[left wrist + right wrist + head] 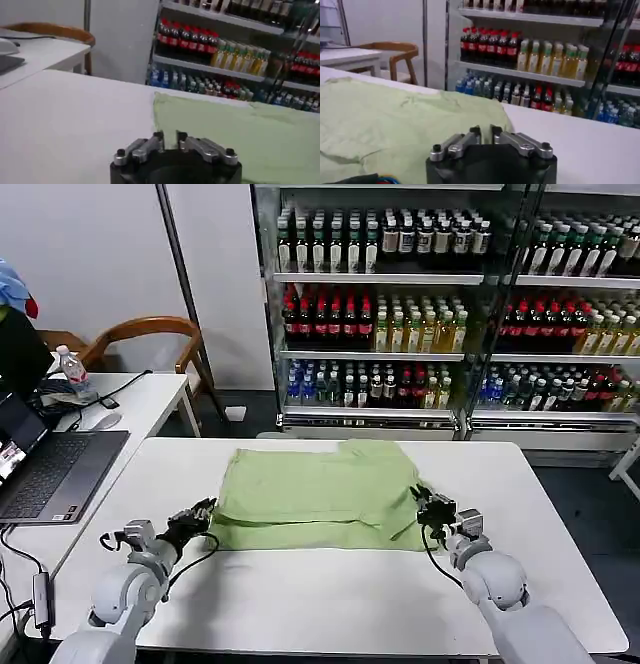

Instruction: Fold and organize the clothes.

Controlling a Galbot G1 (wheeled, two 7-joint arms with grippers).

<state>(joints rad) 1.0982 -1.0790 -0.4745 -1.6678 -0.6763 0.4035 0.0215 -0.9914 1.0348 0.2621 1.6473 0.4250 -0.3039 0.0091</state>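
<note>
1. Both claws sit low at the near corners of the shirt: the left gripper point(203, 511) at the shirt's near left corner, the right gripper point(428, 502) at its right edge near the front corner.
2. From the left wrist camera, the left gripper point(169, 138) has its two fingers drawn nearly together, just a thin slit between the tips, and nothing caught in them that I can make out.
3. From the right wrist camera, the right gripper point(484, 133) looks the same, fingers close with a narrow slit and no cloth visibly pinched.
4. A light green polo shirt point(315, 494) lies flat in the middle of the white table point(330, 599), already folded into a rough rectangle, its far edge toward the drink coolers.
5. In the left wrist camera the polo shirt point(240, 135) spreads out just beyond the fingertips; in the right wrist camera the polo shirt point(395, 125) lies beneath and ahead of that claw.
6. Off to the robot's left, an open laptop point(45, 469) rests on a side desk point(150, 399), well apart from the shirt.
</note>
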